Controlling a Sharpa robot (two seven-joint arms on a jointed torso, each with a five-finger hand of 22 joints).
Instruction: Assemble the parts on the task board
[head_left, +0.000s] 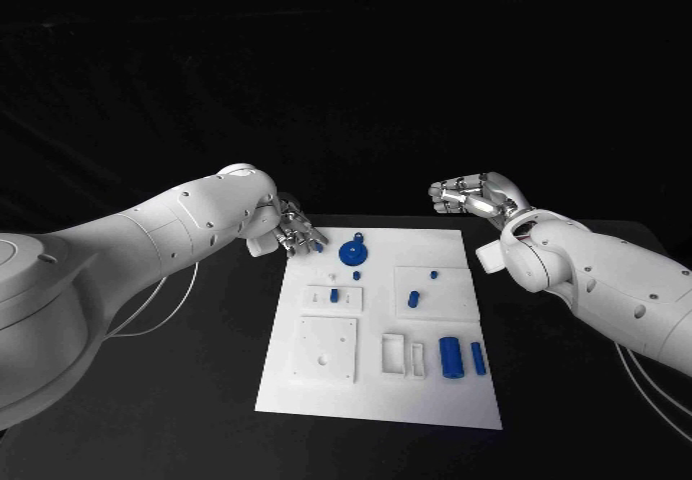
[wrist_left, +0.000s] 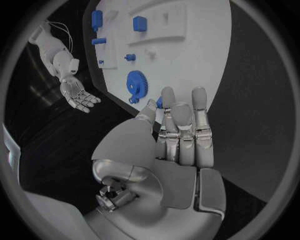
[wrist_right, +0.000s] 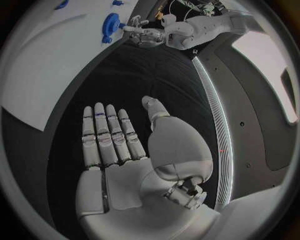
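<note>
Blue parts lie on the white task board (head_left: 378, 400) in the middle of the black bench (head_left: 173, 400). A blue gear (head_left: 353, 251) sits near the far edge of the board. Small blue pegs (head_left: 414, 297) stand in the raised white blocks, and two blue cylinders (head_left: 450, 355) lie side by side near the right edge.

The left hand (head_left: 291, 232) hangs just beside the far left corner of the board, close to the gear. Its fingers (wrist_left: 181, 120) are curled and close together, and they seem to hold a small blue part. The right hand (head_left: 473, 195) hovers past the far right corner, well apart from the parts. Its fingers (wrist_right: 107, 131) are stretched out flat, side by side, with the thumb set apart, and the palm is bare.

I think a first part is just being picked up, so the job looks near its start. The left hand seems to be gripping a small blue part beside the gear. Next it would need to lift the part off the board.
</note>
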